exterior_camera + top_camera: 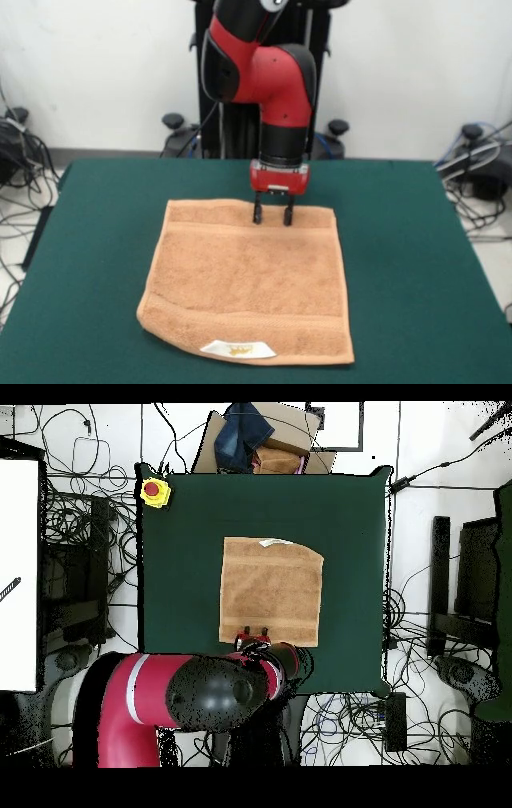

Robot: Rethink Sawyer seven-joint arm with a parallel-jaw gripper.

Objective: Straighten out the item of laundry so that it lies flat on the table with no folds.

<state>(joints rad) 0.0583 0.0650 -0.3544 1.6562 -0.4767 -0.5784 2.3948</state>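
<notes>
The orange-tan towel point(250, 286) lies spread out on the dark green table point(416, 264), roughly square, with its white label point(238, 349) at the edge nearest the front camera. One near corner curls slightly. It also shows in the overhead view point(270, 589), label point(275, 542) at its top edge. My gripper point(273, 214) hangs down at a tilt at the towel's far edge, near the robot's side, with its two black fingers point(258, 213) apart and their tips at or just above the cloth. It holds nothing. In the overhead view the gripper point(252, 631) is at the towel's bottom edge.
A yellow box with a red button point(154, 491) sits at the table's corner. Cardboard boxes and a dark cloth point(250, 434) lie beyond the table's far edge. Cables cover the floor around the table. The red arm point(190, 699) overhangs the table's robot-side edge.
</notes>
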